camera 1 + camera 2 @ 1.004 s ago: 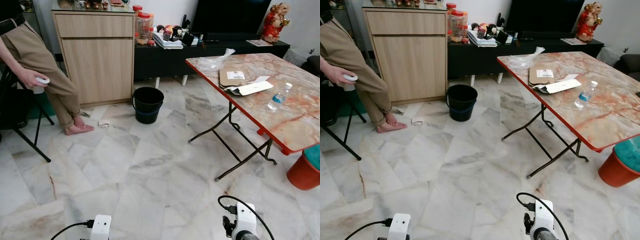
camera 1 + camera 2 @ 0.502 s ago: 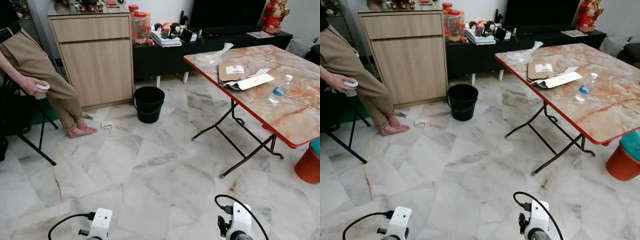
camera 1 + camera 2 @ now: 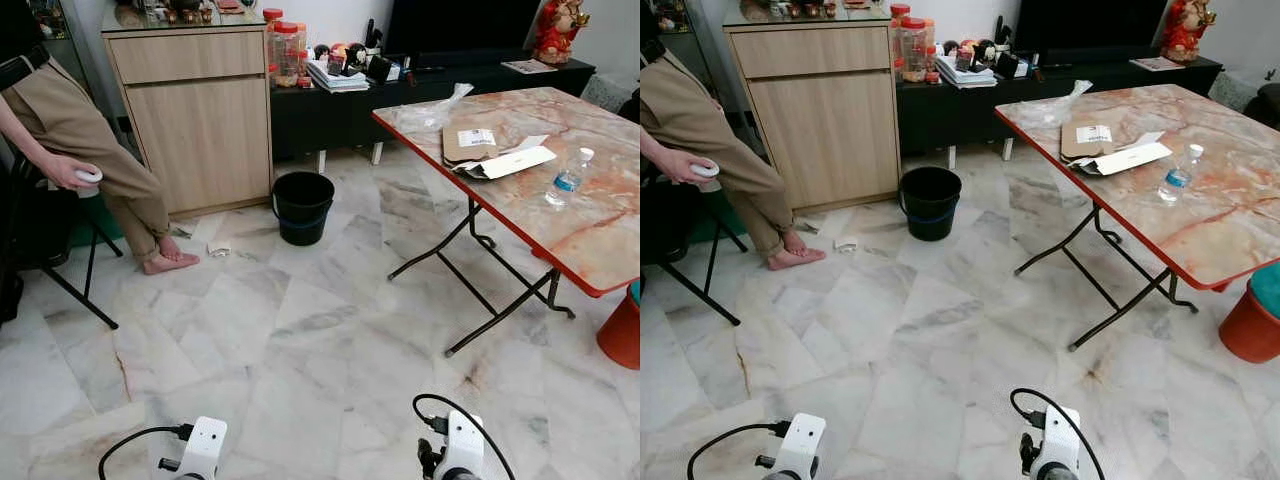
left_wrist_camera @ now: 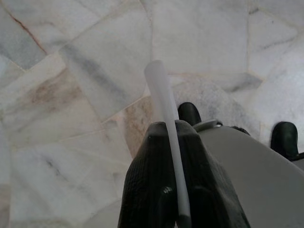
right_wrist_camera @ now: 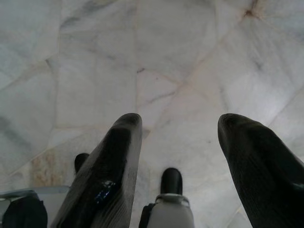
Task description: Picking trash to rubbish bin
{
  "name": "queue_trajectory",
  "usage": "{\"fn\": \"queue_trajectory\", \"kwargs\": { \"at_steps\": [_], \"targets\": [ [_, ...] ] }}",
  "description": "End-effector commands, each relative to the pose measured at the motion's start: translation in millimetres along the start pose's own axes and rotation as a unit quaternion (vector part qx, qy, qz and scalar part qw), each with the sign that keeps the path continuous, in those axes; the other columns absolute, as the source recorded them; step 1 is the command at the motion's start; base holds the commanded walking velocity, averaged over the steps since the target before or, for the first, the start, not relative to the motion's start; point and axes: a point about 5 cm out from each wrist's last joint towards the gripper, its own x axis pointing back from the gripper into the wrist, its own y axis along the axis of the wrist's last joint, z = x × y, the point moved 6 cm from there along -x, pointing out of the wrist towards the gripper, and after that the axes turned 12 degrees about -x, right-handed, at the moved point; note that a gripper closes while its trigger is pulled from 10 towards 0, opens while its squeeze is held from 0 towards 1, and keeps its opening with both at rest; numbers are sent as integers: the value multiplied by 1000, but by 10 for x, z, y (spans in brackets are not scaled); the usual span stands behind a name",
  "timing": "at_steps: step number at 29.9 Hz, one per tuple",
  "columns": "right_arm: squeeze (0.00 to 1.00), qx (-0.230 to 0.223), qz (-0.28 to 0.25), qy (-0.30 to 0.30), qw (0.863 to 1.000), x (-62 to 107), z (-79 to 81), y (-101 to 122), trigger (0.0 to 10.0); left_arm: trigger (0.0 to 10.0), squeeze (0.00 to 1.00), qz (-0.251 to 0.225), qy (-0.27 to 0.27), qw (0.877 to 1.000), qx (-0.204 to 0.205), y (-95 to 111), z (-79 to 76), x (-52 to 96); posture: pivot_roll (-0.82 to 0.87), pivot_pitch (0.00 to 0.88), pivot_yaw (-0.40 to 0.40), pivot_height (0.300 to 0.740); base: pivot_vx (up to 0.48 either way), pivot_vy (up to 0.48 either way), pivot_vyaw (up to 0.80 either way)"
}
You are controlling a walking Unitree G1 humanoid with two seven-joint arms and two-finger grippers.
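Note:
A black bucket (image 3: 303, 206) stands open on the marble floor in front of the dark TV console. A small white scrap (image 3: 218, 248) lies on the floor to its left, near a seated person's bare foot (image 3: 171, 261). My left gripper (image 4: 167, 126) is shut on a thin white strip (image 4: 161, 97) that sticks out past the fingertips, well above the floor. My right gripper (image 5: 183, 123) hangs open over bare tiles with nothing between its fingers. Both wrists (image 3: 200, 452) show at the bottom edge of the eye views.
A folding table (image 3: 600, 250) with a red rim stands at the right, bearing a cardboard mailer (image 3: 470, 145), an envelope, a water bottle (image 3: 570, 178) and a plastic bag. A wooden cabinet (image 3: 195, 110) is at the back left. An orange bin (image 3: 622, 335) sits at the far right.
The whole picture has shifted a little, so the camera moved. My right wrist sits slightly further left at the bottom edge. The bucket, scrap and person stay put.

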Motion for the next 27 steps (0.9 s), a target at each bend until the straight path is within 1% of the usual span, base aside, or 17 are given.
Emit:
{"fn": "queue_trajectory", "kwargs": {
  "at_steps": [1, 5, 9, 10, 12, 13, 18, 26, 27],
  "targets": [
    [0, -4, 3, -10, 1000, 7, -46, -27, 10000, 10000, 0, 9, -1, 1000, -10, -35, -14, 2, 146, 0, -45, 740, 0, 0, 0],
    [0, -2, 7, -12, 1000, 19, -82, -69, 10000, 10000, 0, 3, 3, 1000, -7, 15, -19, -6, 148, 0, -61, 740, 0, 0, 0],
    [0, -5, 9, -20, 1000, 36, -201, -80, 10000, 10000, 0, 2, 3, 1000, -7, 34, -35, -8, 149, 0, -69, 740, 0, 0, 0],
    [0, -14, 6, -25, 1000, 39, -247, -60, 10000, 10000, 0, 2, 2, 1000, -9, 34, -42, -8, 154, 0, -64, 740, 0, 0, 0],
    [0, -18, 3, -27, 999, 38, -280, -32, 10000, 10000, 0, 2, 2, 1000, -10, 32, -44, -8, 154, 0, -64, 740, 0, 0, 0],
    [0, -19, -2, -29, 999, 33, -323, 31, 10000, 10000, 0, 3, 1, 1000, -14, 26, -38, -8, 152, 0, -53, 740, 0, 0, 0],
    [0, -23, -8, -30, 999, 27, -346, 93, 10000, 10000, 0, 7, -1, 1000, -26, -5, -6, -4, 139, 0, -29, 740, 0, 0, 0],
    [0, -26, -13, -28, 999, 23, -362, 141, 10000, 10000, 0, -1, 8, 1000, -20, 69, 58, -17, 152, 0, -38, 740, 0, 0, 0],
    [0, -32, -17, -28, 999, 20, -369, 170, 10000, 10000, 0, -2, 10, 1000, -18, 81, 66, -19, 152, 0, -38, 740, 0, 0, 0]
  ]
}}
